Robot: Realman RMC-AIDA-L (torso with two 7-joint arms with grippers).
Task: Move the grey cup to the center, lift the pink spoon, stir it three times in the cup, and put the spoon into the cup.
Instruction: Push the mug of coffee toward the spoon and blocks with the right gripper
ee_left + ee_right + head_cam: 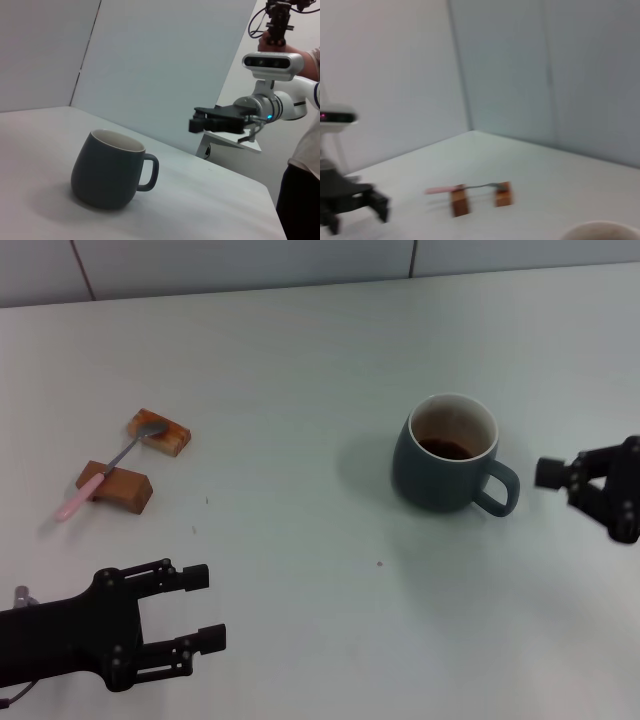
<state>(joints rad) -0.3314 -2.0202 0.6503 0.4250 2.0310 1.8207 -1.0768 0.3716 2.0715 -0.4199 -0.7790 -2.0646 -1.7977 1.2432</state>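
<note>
Head view. My right gripper: fingers shut, holding nothing, level with the table, pointed at the grey cup. The cup stands upright just ahead of those fingertips, its loop handle turned toward them, not touching; brown liquid sits low inside. It stands on my right half of the table, so I judge the first step, moving it to the center, not yet done. My left gripper: fingers parted, empty, low at the near edge. Beyond it and slightly to its outer side lies the pink spoon, bridged across two brown blocks, bowl on the far block, pink handle overhanging the near one. Spoon unlifted; stirring and placing all remain.

Left wrist view. My own left fingers do not show. Item seen: the cup side-on, handle facing the right gripper, which hangs above table level and clearly apart from the handle. That vertical gap is not readable from the head view. A person stands behind the right arm. The spoon is absent here.

Right wrist view. My own right fingers do not show. Items: cup rim at the nearest edge; farther off, the spoon resting raised across the blocks, its clearance above the table plain only here; left gripper beyond, spread.
</note>
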